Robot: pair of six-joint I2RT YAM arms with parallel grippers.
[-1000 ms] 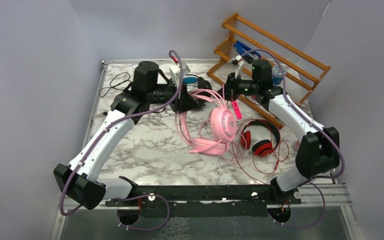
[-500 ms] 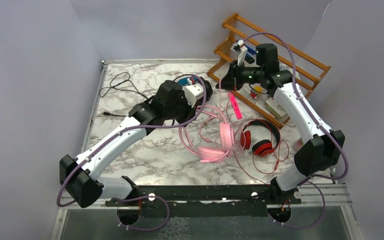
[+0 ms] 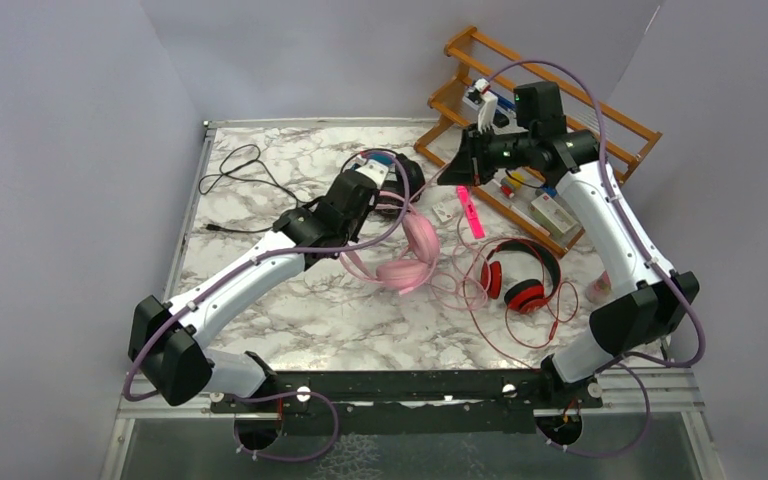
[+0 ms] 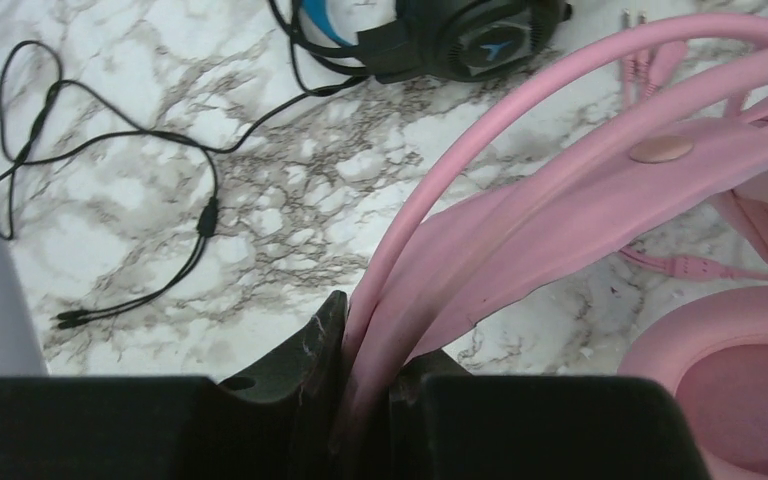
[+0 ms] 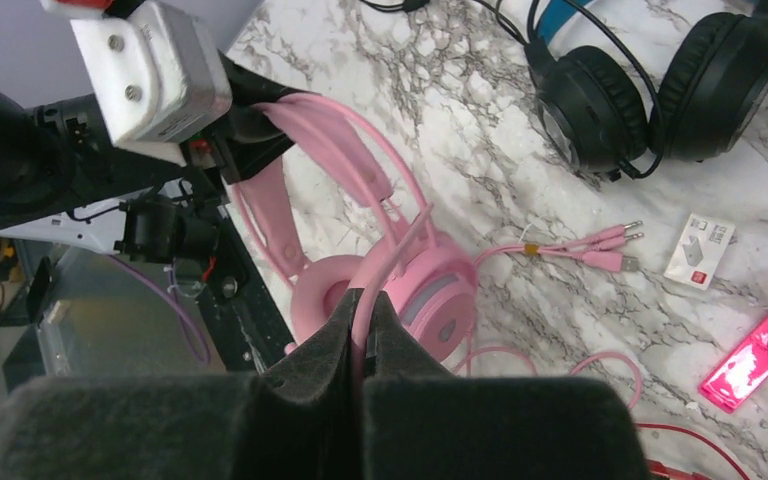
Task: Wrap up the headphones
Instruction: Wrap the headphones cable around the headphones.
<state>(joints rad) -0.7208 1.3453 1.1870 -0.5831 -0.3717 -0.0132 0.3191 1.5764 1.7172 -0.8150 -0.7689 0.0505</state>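
The pink headphones (image 3: 407, 262) hang over mid-table, and my left gripper (image 3: 384, 207) is shut on their headband (image 4: 520, 190). In the left wrist view the band runs straight out from between the closed jaws of that gripper (image 4: 370, 350). My right gripper (image 3: 457, 170) hovers above near the rack, shut on the thin pink cable (image 5: 385, 265), which runs down to the ear cup (image 5: 430, 290). The cable's plugs (image 5: 605, 243) rest on the marble. Behind the left gripper sit the black and blue headphones (image 3: 403, 172), while the red headphones (image 3: 518, 282) lie to the right amid their red cable.
A wooden rack (image 3: 560, 120) holding small items stands at the back right. On the back left of the table lies a loose black cable (image 3: 240, 170). A pink marker (image 3: 470, 215) and a small white card (image 5: 700, 250) lie near the rack.
The left arm swung the pink headphones left and down, turning them over. The right gripper rose and drew back toward the rack with the pink cable.
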